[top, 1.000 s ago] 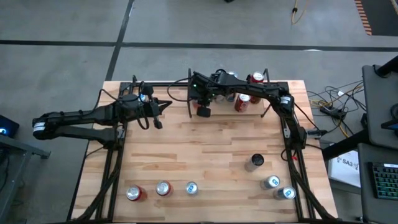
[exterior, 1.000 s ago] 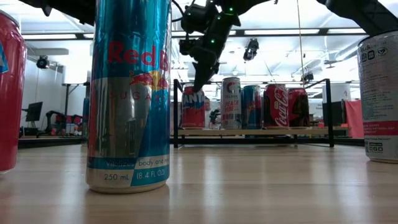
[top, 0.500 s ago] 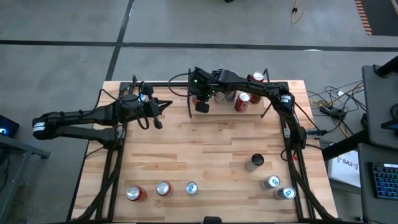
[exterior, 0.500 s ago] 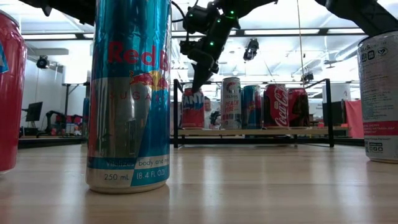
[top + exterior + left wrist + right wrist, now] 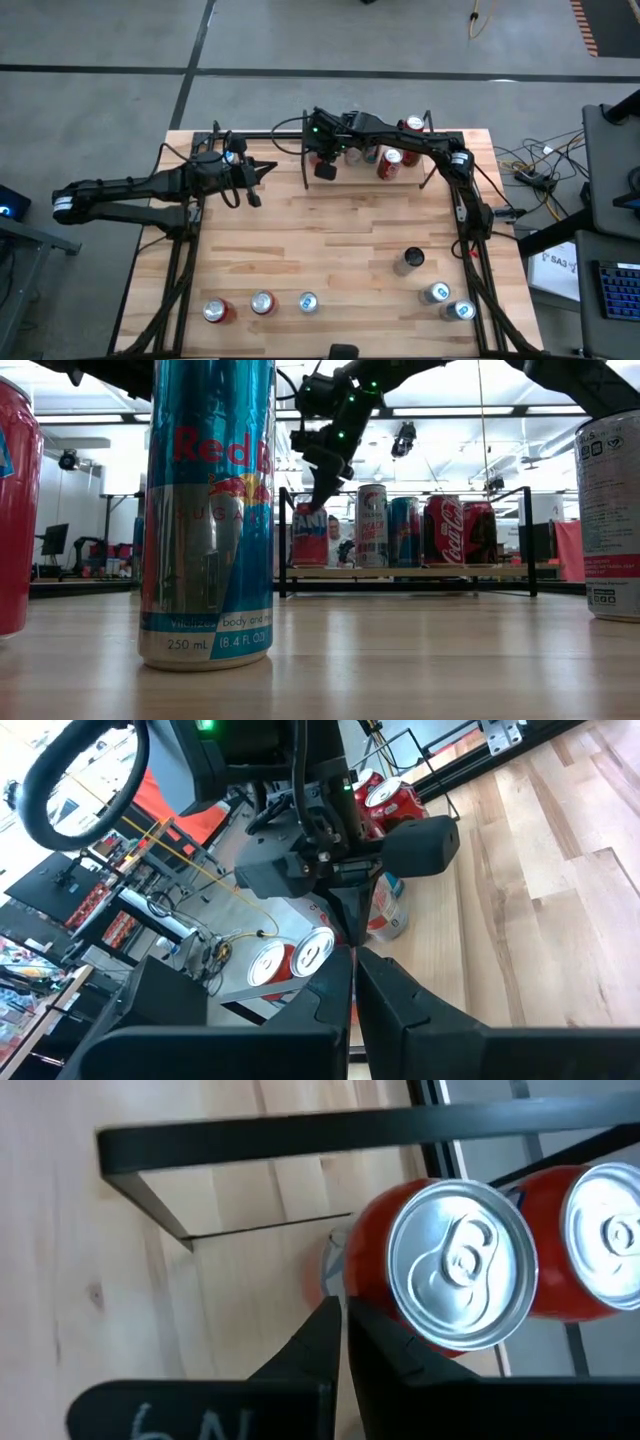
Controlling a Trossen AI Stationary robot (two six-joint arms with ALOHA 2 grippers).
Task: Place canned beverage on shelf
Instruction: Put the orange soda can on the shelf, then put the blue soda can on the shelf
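Note:
The shelf (image 5: 420, 572), a light-wood board with black rails (image 5: 300, 1138), stands at the table's far edge and carries several upright cans. An orange can (image 5: 310, 535) stands at its left end, its silver top (image 5: 462, 1265) showing in the right wrist view. My right gripper (image 5: 319, 501) is shut and slants down over that end, its tips (image 5: 341, 1315) beside the orange can's top rim. My left gripper (image 5: 268, 171) waits shut above the far-left table, pointing toward the shelf and holding nothing (image 5: 353, 970). My right gripper's shut fingertips (image 5: 330, 1320) stand close against the orange can's upper side (image 5: 335, 1280), coming from above at a slant. I cannot tell whether they touch it. The can stands upright on the shelf board.
Loose cans stand on the table: three near the front left (image 5: 262, 303) and three at the right (image 5: 435, 292). A tall blue-and-silver can (image 5: 208, 510) fills the low view's foreground. Bare tabletop lies between the shelf and these cans.
My right gripper has tipped slightly, its wrist drawing a little toward the far edge over the shelf's left end. It stays shut. The cans have kept their places.

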